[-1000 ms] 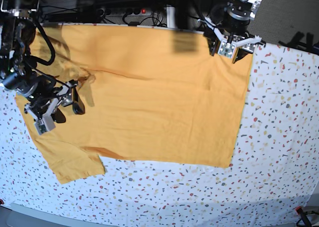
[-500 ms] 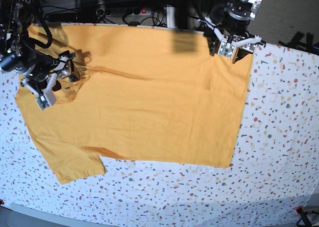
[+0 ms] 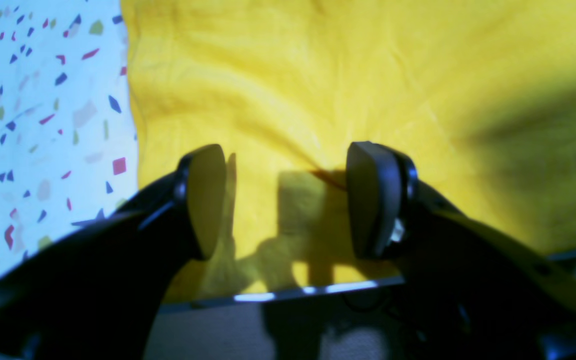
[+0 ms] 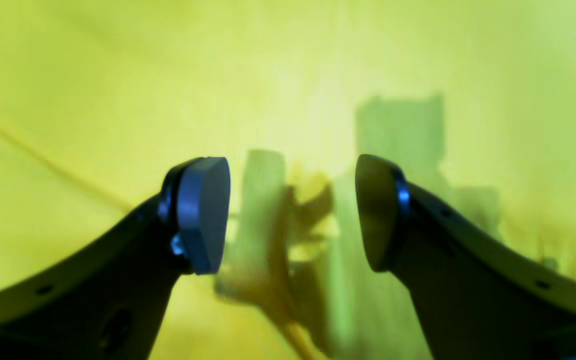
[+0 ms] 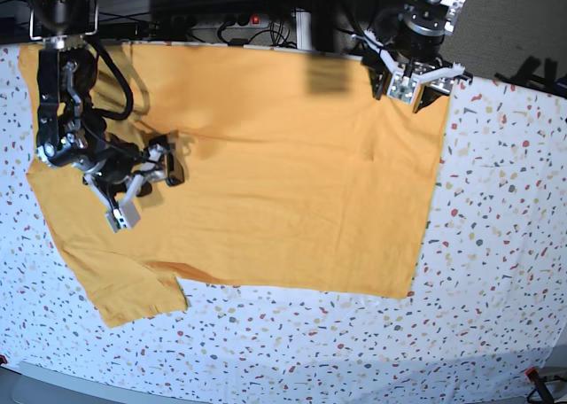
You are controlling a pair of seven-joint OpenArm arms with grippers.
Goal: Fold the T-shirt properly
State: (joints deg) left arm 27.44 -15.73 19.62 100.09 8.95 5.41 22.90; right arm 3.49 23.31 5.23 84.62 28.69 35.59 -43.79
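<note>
One T-shirt (image 5: 292, 174), two grippers, one speckled table (image 5: 496, 244). The T-shirt is lying spread flat across the table, its hem edge facing 3 o'clock and one sleeve (image 5: 133, 293) sticking out at 7 o'clock in the base view.

The right gripper (image 5: 146, 184) is hovering over the shirt's 9 o'clock side, jaws spread, nothing between the pads; the right wrist view is showing only orange-yellow cloth and a small blurred pucker (image 4: 278, 280) under the gap.

The left gripper (image 5: 415, 83) is sitting at the shirt's 1 o'clock corner, jaws part open, pinching nothing. In the left wrist view the fabric is lying beneath both fingers (image 3: 375, 200), with the shirt's hem edge just past the left-hand finger and the table's back edge close below.
</note>
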